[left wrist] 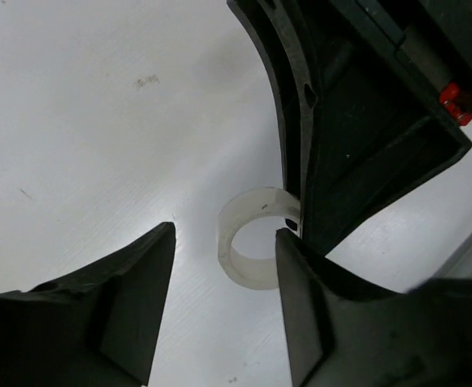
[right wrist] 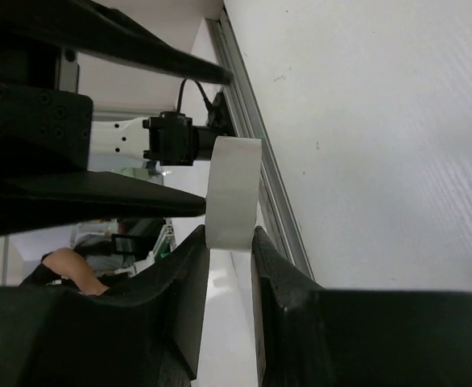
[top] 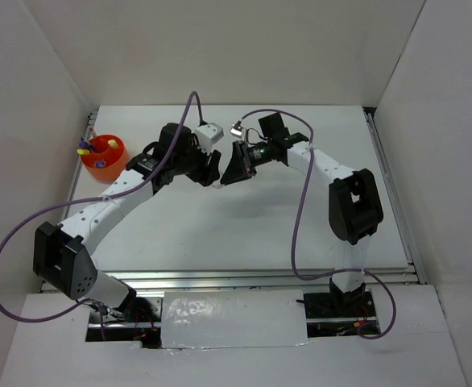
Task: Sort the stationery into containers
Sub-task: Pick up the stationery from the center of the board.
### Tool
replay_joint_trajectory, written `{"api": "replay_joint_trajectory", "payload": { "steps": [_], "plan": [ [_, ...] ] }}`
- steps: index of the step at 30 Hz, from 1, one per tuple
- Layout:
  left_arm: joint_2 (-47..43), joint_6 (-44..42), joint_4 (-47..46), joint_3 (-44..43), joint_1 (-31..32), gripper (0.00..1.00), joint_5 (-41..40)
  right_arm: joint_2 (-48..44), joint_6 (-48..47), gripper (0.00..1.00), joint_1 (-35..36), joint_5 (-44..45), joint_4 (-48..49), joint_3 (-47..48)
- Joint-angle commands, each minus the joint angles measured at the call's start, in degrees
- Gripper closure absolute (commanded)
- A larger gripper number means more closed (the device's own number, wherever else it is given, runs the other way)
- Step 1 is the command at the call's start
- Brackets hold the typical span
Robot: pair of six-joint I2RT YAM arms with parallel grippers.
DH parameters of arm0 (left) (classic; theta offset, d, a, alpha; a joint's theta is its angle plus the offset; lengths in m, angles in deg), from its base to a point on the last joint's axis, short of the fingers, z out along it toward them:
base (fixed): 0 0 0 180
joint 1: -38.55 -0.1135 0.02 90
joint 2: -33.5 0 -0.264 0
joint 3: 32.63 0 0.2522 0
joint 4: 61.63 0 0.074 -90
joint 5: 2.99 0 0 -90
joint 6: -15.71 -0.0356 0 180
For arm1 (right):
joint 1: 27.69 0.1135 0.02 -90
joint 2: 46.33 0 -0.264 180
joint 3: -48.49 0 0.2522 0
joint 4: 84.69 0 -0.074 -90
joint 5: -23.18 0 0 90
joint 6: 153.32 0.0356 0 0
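The 2 black fingers of the right end effector point(right wrist: 229, 242) are narrowed onto the white translucent tape ring point(right wrist: 234, 189), pinching it edge-on. The left end effector point(left wrist: 225, 234) stands wide beside the same ring, gripping nothing. They meet mid-surface, toward the far side. This looks like a hand-over. Next, the left arm must grip the ring and find a container. The small round orange-red plastic cup point(top: 105, 161) stands far left.

White tape ring point(right wrist: 233, 193), orange-red cup point(top: 107, 168), purple cable point(top: 299, 211), white table point(top: 220, 234), black-and-white arms point(top: 107, 201)
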Motion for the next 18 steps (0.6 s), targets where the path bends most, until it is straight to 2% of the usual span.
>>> {"api": "replay_joint_trajectory", "payload": {
  "steps": [1, 4, 5, 7, 8, 9, 11, 12, 14, 15, 17, 18],
  "plan": [
    [-3.4, 2.3, -1.8, -0.8, -3.3, 0.34, 6.5, -0.9, -4.0, 1.0, 0.1, -0.2, -1.8, 2.1],
    [-4.7, 2.5, -0.5, -1.8, -9.2, 0.32, 18.9, -1.8, -9.6, 1.0, -1.3, -0.1, -6.3, 2.2],
    [-5.2, 2.0, -0.3, -1.9, -10.9, 0.34, 26.6, -2.4, -11.4, 1.0, -1.9, -0.5, -9.4, 2.2],
    [-5.7, 0.7, 0.3, -2.1, -15.6, 0.36, 34.6, -3.2, -19.2, 1.0, -2.7, -2.0, -13.1, 2.6],
    [-5.5, -2.5, 2.2, -2.4, -18.7, 0.37, 43.6, -4.5, -26.6, 1.0, -2.8, -2.0, -17.5, 2.9],
    [-5.0, -4.0, 3.7, -2.9, -20.2, 0.37, 48.1, -5.2, -29.8, 1.0, -2.6, -1.4, -19.6, 3.4],
    [-2.6, -9.0, 7.9, -4.0, -23.7, 0.38, 56.9, -7.6, -35.8, 1.0, -1.9, -0.3, -25.3, 3.8],
    [-0.7, -10.2, 12.3, -4.3, -24.4, 0.37, 63.9, -8.3, -41.3, 1.0, -1.3, 0.1, -27.0, 4.4],
    [0.8, -12.2, 16.0, -5.1, -24.6, 0.36, 67.5, -10.5, -44.9, 1.0, -0.6, 0.5, -29.9, 4.6],
    [1.8, -18.0, 22.7, -5.8, -24.0, 0.35, 68.7, -11.2, -46.8, 1.0, -0.4, 0.7, -30.3, 4.6],
    [2.2, -26.0, 28.6, -7.7, -22.2, 0.34, 68.1, -12.8, -47.8, 0.99, 0.9, 1.5, -30.8, 4.9],
    [1.7, -27.0, 30.4, -7.8, -21.6, 0.33, 67.4, -13.3, -47.9, 0.99, 1.3, 2.1, -30.8, 5.2]
  ]
}}
